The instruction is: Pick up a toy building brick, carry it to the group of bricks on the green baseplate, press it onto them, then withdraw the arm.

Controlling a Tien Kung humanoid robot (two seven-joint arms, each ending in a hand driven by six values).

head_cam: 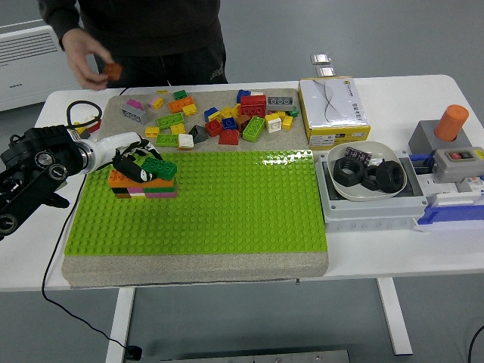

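One green brick (159, 169) sits in my left hand (134, 164), fingers curled round it, tilted on the brick stack (144, 184) at the green baseplate's (227, 219) left end. I should level it over the studs, then press straight down.

**One baseplate, one stack, two dozen loose bricks**

You have one green baseplate (227, 204) carrying one stack of bricks (144, 184), with roughly two dozen loose bricks (227, 121) scattered behind it. One white bowl (368, 175) holds three black rings (372, 175). Count one yellow-edged box (333, 110), one orange cylinder (451, 122), and one robot hand (136, 162) in frame.
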